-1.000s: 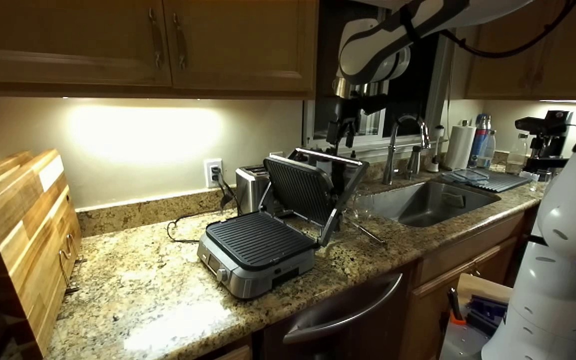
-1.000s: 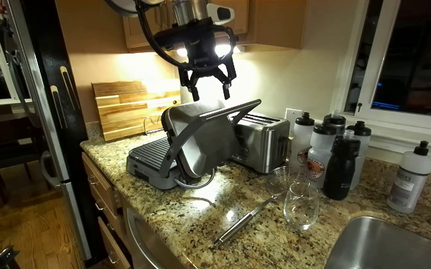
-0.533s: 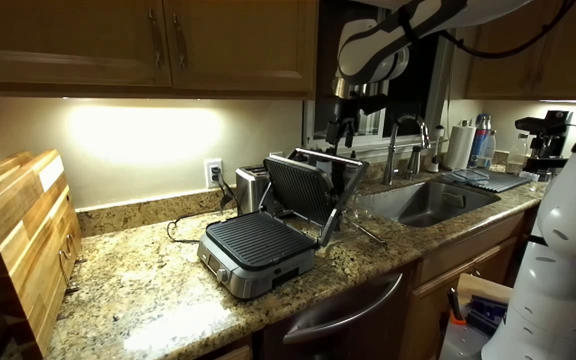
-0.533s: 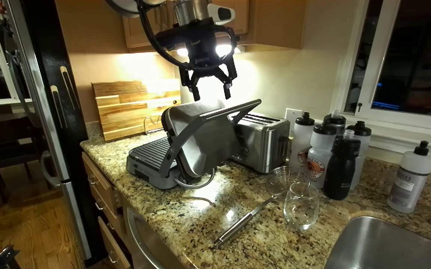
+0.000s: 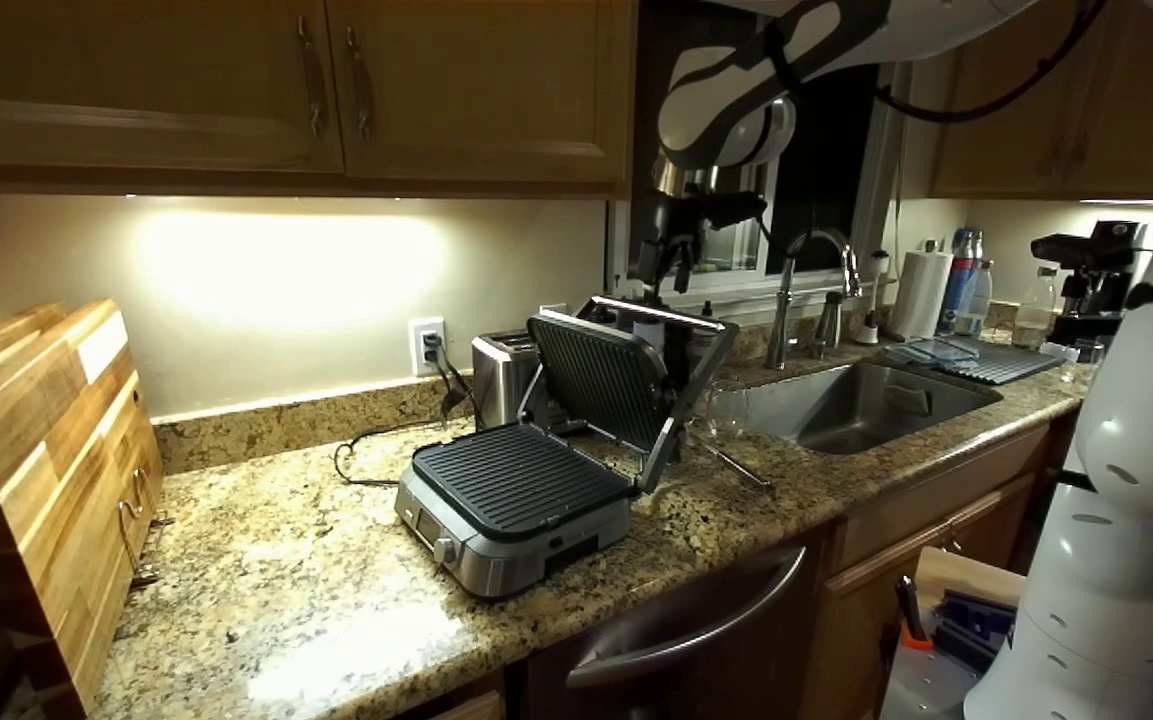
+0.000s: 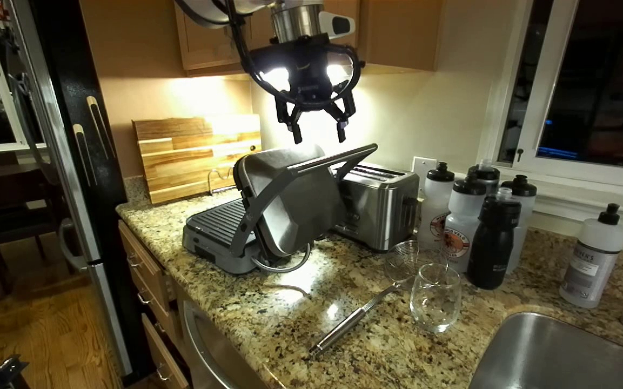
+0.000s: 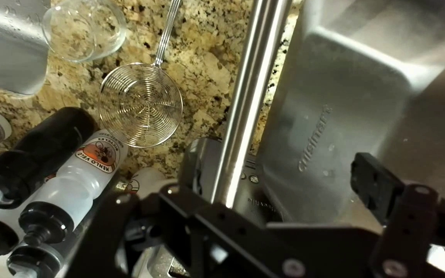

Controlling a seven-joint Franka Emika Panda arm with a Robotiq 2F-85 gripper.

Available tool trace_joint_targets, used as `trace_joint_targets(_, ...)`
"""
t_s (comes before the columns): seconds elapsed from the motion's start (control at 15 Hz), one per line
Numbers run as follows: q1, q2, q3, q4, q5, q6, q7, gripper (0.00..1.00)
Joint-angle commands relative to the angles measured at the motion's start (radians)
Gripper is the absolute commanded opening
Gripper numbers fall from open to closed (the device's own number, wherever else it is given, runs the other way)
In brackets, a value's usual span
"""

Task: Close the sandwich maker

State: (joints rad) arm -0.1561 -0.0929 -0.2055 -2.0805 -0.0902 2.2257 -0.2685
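Observation:
The silver-grey sandwich maker (image 5: 511, 485) stands on the counter with its lid raised and tilted back, the ridged dark plates exposed. In an exterior view its lid back (image 6: 306, 205) faces the camera. The handle bar (image 5: 658, 313) runs across above the lid; it also shows in the wrist view (image 7: 251, 92) beside the lid back (image 7: 330, 116). My gripper (image 6: 319, 136) is open and empty, fingers pointing down, above the lid and handle in an exterior view. In the wrist view my gripper (image 7: 266, 185) has its fingers spread apart. Contact with the handle does not show.
A steel toaster (image 6: 379, 205) stands close behind the sandwich maker. Several bottles (image 6: 465, 227), a glass (image 6: 435, 297) and a wire skimmer (image 6: 352, 324) lie toward the sink (image 5: 866, 405). Wooden boards (image 5: 56, 480) stand at the far end. Cabinets (image 5: 476, 90) hang overhead.
In the last half second my gripper has shifted slightly left in an exterior view, and rightward in an exterior view. It stays open. The sandwich maker has not moved.

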Motion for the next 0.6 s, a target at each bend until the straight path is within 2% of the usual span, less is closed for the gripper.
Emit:
trace_joint_targets(0.0,-0.011,0.075,-0.007,0.058,0.034,0.004,-0.057,1.0)
trace_joint_targets(0.27,-0.024,0.126,-0.006,0.076,0.032,0.003,-0.081,1.0)
trace_joint_targets(0.33,-0.027,0.132,-0.005,0.079,0.031,0.003,-0.084,0.77)
trace_joint_targets(0.47,-0.034,0.137,-0.004,0.084,0.027,0.005,-0.087,0.67)
trace_joint_targets(0.53,-0.036,0.136,-0.004,0.085,0.028,0.006,-0.089,0.59)
